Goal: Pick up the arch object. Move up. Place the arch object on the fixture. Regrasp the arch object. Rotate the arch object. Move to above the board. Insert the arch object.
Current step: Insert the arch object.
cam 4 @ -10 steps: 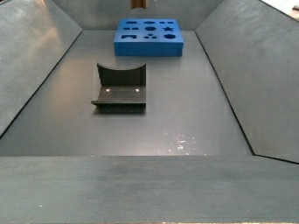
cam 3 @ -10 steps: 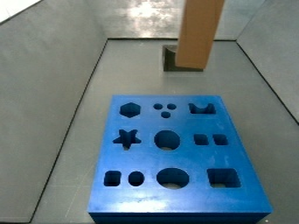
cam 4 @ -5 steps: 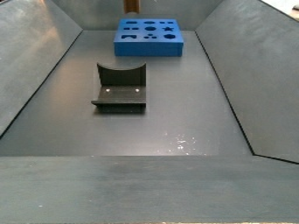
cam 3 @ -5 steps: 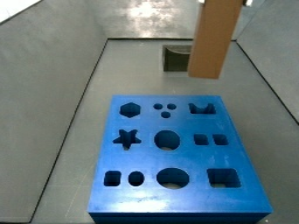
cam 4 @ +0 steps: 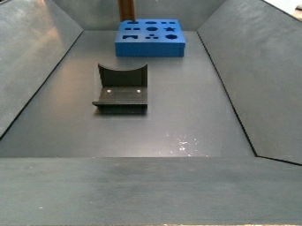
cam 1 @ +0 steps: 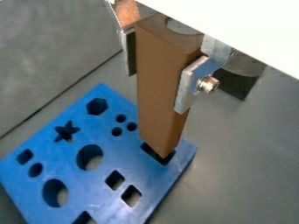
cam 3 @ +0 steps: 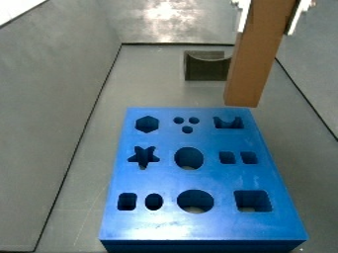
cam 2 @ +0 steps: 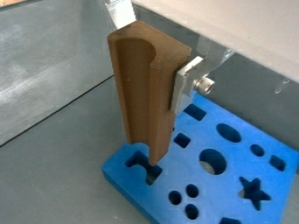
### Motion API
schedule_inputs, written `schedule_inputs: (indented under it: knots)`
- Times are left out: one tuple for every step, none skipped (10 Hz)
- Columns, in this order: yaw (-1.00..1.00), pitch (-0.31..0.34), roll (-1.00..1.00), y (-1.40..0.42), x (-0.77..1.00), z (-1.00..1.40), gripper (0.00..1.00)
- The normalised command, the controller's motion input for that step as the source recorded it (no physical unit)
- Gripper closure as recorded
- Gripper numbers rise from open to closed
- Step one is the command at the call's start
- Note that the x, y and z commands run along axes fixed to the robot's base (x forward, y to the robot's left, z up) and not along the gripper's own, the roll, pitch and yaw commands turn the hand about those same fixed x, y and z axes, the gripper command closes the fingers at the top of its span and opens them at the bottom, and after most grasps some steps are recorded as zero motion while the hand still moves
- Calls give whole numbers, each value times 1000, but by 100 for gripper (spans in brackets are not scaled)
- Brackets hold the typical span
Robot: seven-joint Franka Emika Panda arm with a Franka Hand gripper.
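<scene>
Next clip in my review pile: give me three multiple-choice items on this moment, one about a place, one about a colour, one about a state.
1. Where is the arch object?
A. Lying on the fixture
B. Above the board's arch-shaped hole
C. On the floor

2. What colour is the board?
A. Blue
B. Red
C. White

3. How is the pincer?
A. Open, empty
B. Out of sight
C. Shut on the arch object

Answers: 1 B, its lower end hangs at the arch cut-out in both wrist views. 2 A, plainly blue. 3 C, finger plates press the block's sides; the fixture stands bare.
</scene>
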Motion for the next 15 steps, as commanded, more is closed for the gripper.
schedule_inputs:
  knots:
    - [0, 0, 327, -26, 291, -394, 100]
    - [20, 0, 133, 0, 0, -146, 100]
    - [0, 0, 0, 0, 0, -20, 100]
    - [0, 0, 20, 0, -137, -146, 100]
    - [0, 0, 30, 0, -189, -226, 100]
    - [0, 0, 0, 0, -34, -31, 100]
    - [0, -4, 9, 0, -197, -197, 100]
    - [6, -43, 0, 0, -31, -163, 100]
    - [0, 0, 0, 0, 0, -34, 100]
    - [91, 0, 0, 0, 0, -117, 100]
    - [251, -43, 0, 0, 0, -197, 100]
    - [337, -57, 0, 0, -6, -200, 100]
    - [66, 0, 0, 0, -46, 0, 100]
    - [0, -9, -3, -40, 0, -26, 100]
    - [0, 0, -11, 0, 114, -29, 100]
